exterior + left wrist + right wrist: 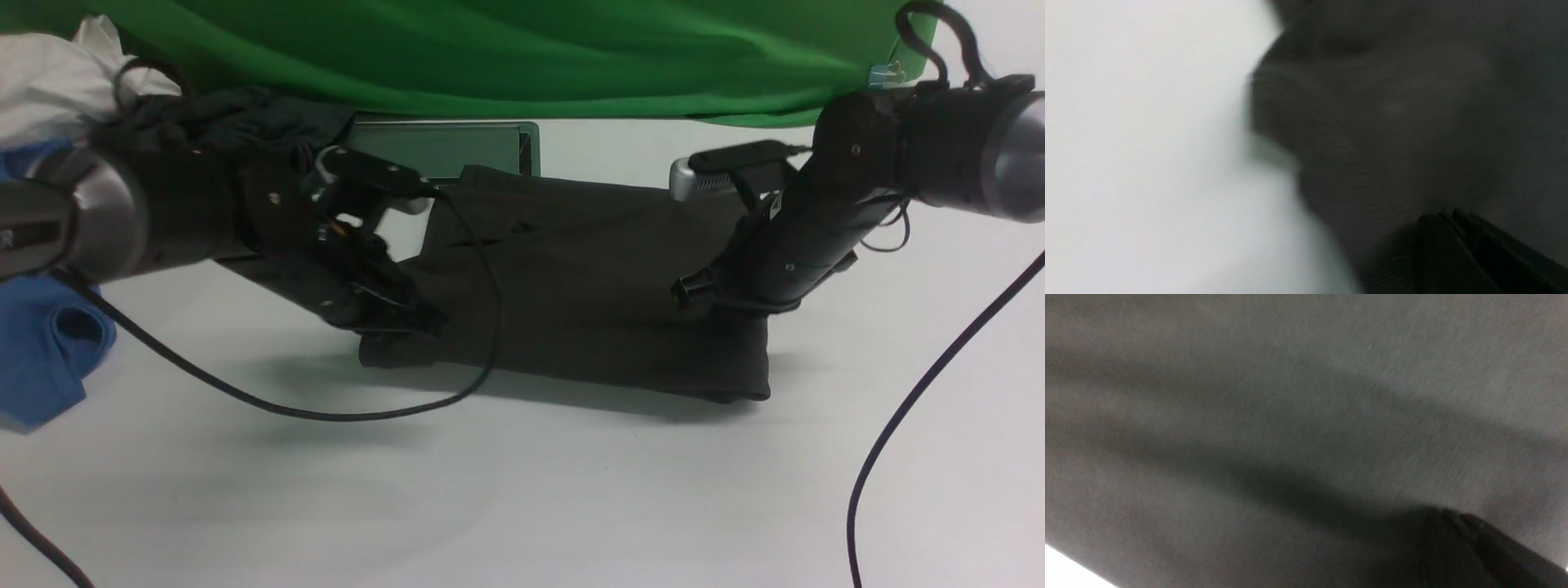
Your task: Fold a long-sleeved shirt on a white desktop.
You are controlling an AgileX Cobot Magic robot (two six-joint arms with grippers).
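Fingers (1453, 245) of the left gripper (384, 314) are pressed together on a fold of the long-sleeved shirt (588, 286) at its left near corner; the left wrist view shows dark cloth bunched right at the closed tips. On the other side, the right gripper (710, 298) is also closed, low against the shirt's right edge, and its own camera sees almost nothing but fabric, so a pinch on the cloth there looks likely, though how many layers it has caught I cannot tell.

Already narrowed into a dark band, the shirt lies across the middle of the white desktop (522, 506), with its near edge doubled over and its far edge close to a grey tray (445, 147) by the green backdrop (522, 57).

Risk lies mainly in uneven grips. If one side holds only the top layer, lifting would peel the fold open rather than carry it. A loose cable (326, 408) from the left arm trails across the cloth (it could snag or drag the fabric). A blue garment (45, 343) sits near the left arm and might get swept along.
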